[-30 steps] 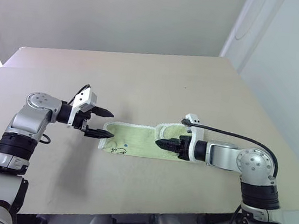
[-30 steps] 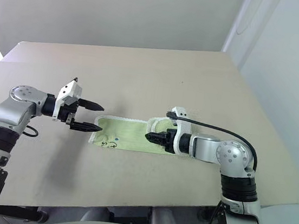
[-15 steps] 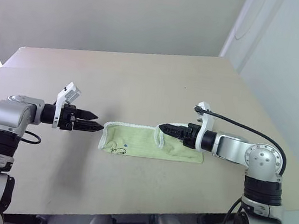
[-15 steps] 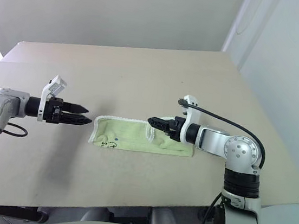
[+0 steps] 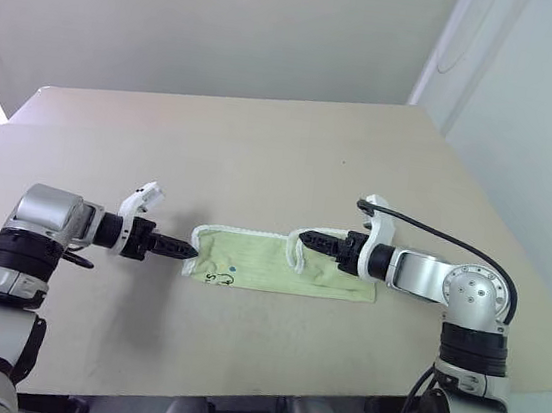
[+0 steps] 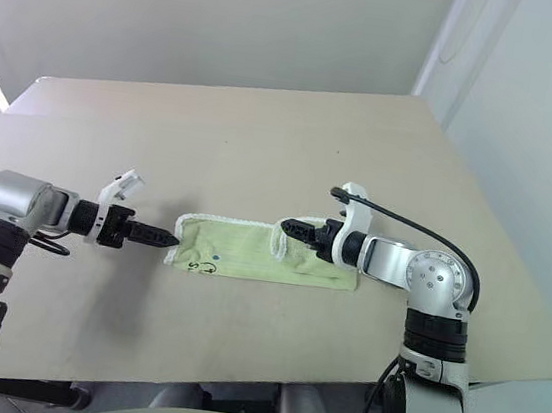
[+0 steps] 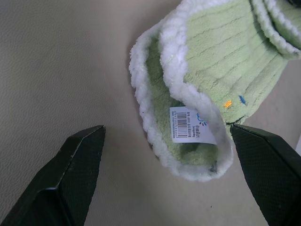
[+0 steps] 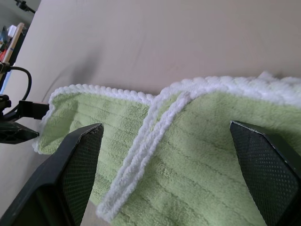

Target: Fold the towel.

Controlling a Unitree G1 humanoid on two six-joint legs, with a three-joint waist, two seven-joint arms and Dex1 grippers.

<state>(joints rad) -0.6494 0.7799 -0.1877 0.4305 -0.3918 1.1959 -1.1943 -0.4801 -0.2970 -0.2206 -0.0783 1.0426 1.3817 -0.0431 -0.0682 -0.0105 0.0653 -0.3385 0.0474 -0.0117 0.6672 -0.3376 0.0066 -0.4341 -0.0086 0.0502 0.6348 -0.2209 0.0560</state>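
The right gripper point(image 5: 304, 237) has let go and pulled back; its jaws are open. The left gripper point(image 5: 188, 250), jaws open, dropped to the towel point(image 5: 269, 263), lying half-folded on the worktop point(image 5: 262, 154).

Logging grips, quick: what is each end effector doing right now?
Left end effector: open, holding nothing, at the towel's end.
Right end effector: open, holding nothing, above the towel.

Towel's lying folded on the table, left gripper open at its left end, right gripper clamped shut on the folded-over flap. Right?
Not quite. The right gripper is open, not clamped: the right wrist view shows its two fingers spread wide with the towel lying untouched between them. The rest holds: the towel lies folded on the table, and the left gripper is open at its left end.
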